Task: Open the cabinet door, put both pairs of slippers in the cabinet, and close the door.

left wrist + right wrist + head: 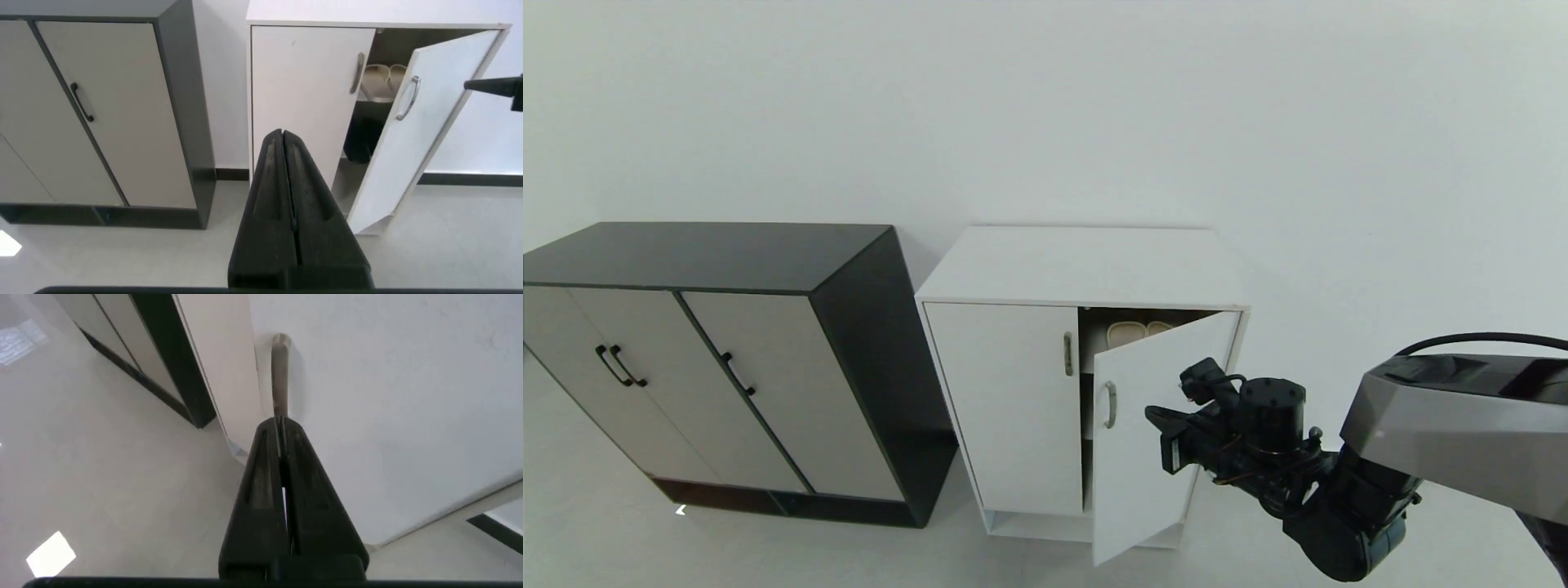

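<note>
Head view is showing you the white cabinet [1078, 265] with its right door [1143, 490] hanging partly ajar, swung out toward you on its outer hinges. A pale pair of slippers [1135, 331] is lying side by side on the upper shelf inside; you cannot tell from here whether a second pair is sitting lower down. Your right gripper [1153, 415] is hovering at the door's outer face, just beside the handle [1110, 404]. The handle is lying toward the robot's left of the fingertips, and its long axis is running upright. The right arm is clearly the nearer one, so the closing push is, I judge, falling to it.

Left wrist view is giving you the left gripper [283, 139], fingers pressed together and holding nothing. It is sitting well apart from the cabinet and facing the shut left door [306, 98]. The slippers are showing through the gap, above something dark that is too shadowed to name.

Right wrist view is looking along the right gripper, fingers closed and empty, tips pointing at one end of the handle. You cannot tell whether they are touching it. The door face is reading plain, smooth and white, the handle as a slim metal bar. For closing, you are likely wanting to press the panel rather than hook the bar.
</note>
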`<state>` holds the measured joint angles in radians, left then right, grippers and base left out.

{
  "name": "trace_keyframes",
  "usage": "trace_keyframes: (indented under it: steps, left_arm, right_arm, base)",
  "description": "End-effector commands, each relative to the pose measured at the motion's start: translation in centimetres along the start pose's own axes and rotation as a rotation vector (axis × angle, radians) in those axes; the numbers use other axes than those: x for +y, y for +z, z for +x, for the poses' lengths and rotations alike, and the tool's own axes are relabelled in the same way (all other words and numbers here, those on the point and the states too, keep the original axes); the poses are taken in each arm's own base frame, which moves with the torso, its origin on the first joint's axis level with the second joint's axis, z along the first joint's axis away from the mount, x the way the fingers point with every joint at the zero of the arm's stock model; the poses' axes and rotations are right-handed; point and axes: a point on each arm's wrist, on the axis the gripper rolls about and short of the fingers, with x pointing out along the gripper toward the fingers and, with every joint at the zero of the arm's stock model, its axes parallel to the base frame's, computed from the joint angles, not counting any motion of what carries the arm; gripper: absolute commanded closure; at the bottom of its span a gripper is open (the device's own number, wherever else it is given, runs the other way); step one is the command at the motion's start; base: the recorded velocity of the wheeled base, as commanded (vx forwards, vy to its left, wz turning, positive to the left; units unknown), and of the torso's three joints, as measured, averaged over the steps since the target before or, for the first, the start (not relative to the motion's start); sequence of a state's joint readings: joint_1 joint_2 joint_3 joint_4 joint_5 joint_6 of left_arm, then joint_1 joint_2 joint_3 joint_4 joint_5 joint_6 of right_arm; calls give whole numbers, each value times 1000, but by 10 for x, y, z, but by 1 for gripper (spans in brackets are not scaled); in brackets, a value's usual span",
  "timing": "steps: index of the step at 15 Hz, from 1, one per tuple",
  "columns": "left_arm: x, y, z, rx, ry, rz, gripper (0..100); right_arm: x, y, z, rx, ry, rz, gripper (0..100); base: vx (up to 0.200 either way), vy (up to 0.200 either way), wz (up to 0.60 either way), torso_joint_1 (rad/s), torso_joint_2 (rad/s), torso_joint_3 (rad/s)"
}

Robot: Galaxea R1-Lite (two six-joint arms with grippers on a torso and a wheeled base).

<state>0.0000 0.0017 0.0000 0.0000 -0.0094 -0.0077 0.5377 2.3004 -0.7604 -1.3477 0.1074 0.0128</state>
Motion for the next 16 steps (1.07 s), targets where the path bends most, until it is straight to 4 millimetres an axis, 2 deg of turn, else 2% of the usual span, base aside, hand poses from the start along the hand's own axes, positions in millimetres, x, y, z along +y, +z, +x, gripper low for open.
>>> trace_keyframes:
  steps: [1, 6, 13, 16]
  left_arm:
    - [0, 0, 0, 0, 0, 2, 100]
    - [0, 0, 0, 0, 0, 0, 100]
    - [0, 0, 0, 0, 0, -2, 100]
    - [0, 0, 0, -2, 0, -2, 100]
  right_arm:
    - [-1, 1, -3, 1, -1, 0, 100]
    - [1, -3, -6, 6, 59, -1, 100]
    - [2, -3, -8, -9, 62, -3, 100]
    - [1, -3, -2, -20, 59, -1, 100]
  base:
    - [200, 0, 0, -2, 7, 2]
    - [200, 0, 0, 1, 0, 2]
    - [0, 0, 0, 0, 0, 0]
    - [0, 0, 0, 0, 0, 0]
